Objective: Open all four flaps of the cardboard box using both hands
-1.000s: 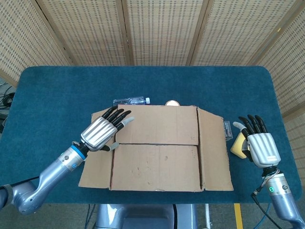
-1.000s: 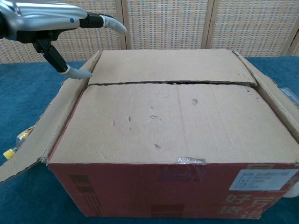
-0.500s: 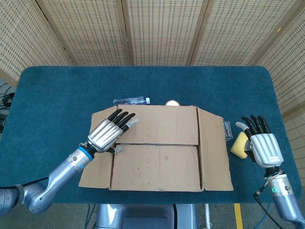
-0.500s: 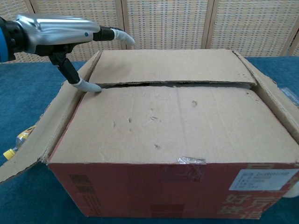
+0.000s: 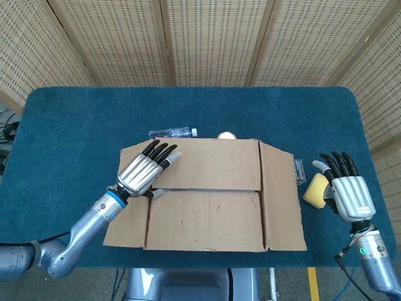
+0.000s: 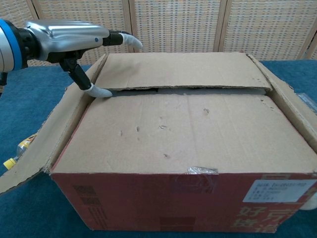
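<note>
Over cardboard box (image 5: 207, 194) far flap: left hand (image 5: 143, 174) flat, fingers (image 5: 164, 155) spread, empty; right hand (image 5: 349, 194) open beside the box.

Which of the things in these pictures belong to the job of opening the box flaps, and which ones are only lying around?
Belong to the job:
- brown cardboard box, side flaps already out
- far top flap, near top flap
- left robot hand, thumb at the seam
- right robot hand, open beside the box

Lying about:
- clear plastic bottle
- yellow sponge-like block
- small clear packet
- blue cloth-covered table

Left hand (image 5: 143, 173), right hand (image 5: 349, 194): fingers spread.
</note>
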Controlling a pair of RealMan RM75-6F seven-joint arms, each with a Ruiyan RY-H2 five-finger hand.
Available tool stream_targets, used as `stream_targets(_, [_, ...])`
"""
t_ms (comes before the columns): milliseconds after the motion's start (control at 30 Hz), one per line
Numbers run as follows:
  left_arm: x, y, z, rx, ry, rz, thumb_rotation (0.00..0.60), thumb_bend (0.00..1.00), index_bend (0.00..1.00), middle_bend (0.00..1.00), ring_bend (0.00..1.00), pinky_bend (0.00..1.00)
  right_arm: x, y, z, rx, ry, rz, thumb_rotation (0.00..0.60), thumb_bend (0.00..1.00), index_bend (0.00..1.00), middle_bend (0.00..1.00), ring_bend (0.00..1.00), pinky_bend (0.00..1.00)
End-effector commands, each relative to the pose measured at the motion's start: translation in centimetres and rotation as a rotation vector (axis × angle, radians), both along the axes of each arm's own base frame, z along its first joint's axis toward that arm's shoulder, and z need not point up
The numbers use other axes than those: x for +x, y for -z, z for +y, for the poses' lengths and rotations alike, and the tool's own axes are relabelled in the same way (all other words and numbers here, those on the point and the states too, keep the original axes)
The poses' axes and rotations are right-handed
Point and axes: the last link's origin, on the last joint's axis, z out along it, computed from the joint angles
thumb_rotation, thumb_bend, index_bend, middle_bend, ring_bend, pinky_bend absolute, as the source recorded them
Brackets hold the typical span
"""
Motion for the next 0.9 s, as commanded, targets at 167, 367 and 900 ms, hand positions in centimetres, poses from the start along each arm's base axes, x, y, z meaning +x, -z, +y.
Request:
stream_targets(167, [0.1, -0.1, 0.4, 0.034, -0.004, -0.029, 0.521, 0.27, 0.0, 0.0, 0.0, 0.0, 0.0, -0.1, 0.1, -0.006, 0.002, 0.0, 0.6, 1.0, 0.19, 0.13, 0.0, 0.0])
stream_targets(367, [0.5, -0.9, 0.7, 0.091, 0.015, -0.114, 0.521, 0.27, 0.0, 0.0, 0.0, 0.0, 0.0, -0.2, 0.1, -0.009, 0.0, -0.001, 0.6, 1.0, 0.19, 0.13, 0.0, 0.0])
stream_targets(900, [2.2, -6.0, 5.5, 0.311, 0.082, -0.226, 0.52, 0.27, 0.0, 0.0, 0.0, 0.0, 0.2, -0.3, 0.2, -0.01, -0.005, -0.003, 0.6, 1.0, 0.19, 0.13, 0.0, 0.0])
